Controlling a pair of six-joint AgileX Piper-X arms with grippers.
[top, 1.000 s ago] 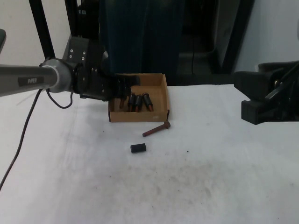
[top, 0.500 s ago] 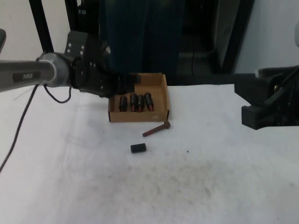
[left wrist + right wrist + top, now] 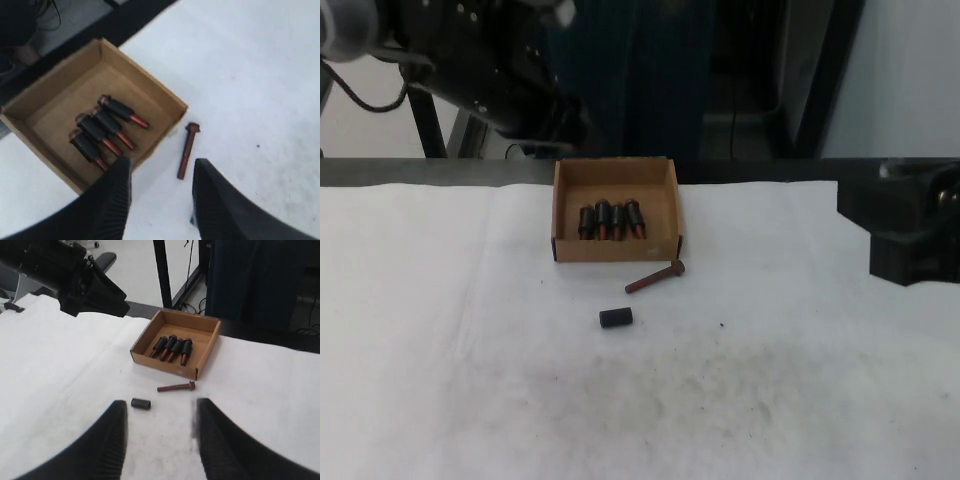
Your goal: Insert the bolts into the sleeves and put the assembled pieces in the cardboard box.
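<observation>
Cardboard box (image 3: pixel 612 250) stands at the middle of the far edge of the bench, with four assembled pieces (image 3: pixel 611 220) lying side by side inside it. One loose bolt (image 3: pixel 655 277) lies just before its front wall, and a loose sleeve (image 3: pixel 615 318) lies nearer, apart from the bolt. The left gripper (image 3: pixel 161 170) and the right gripper (image 3: pixel 161 410) both have fingers spread and hold nothing.

We can read no text, label, number or sign here. The walls of the cardboard box (image 3: pixel 160 363) bear nothing we can make out.
</observation>
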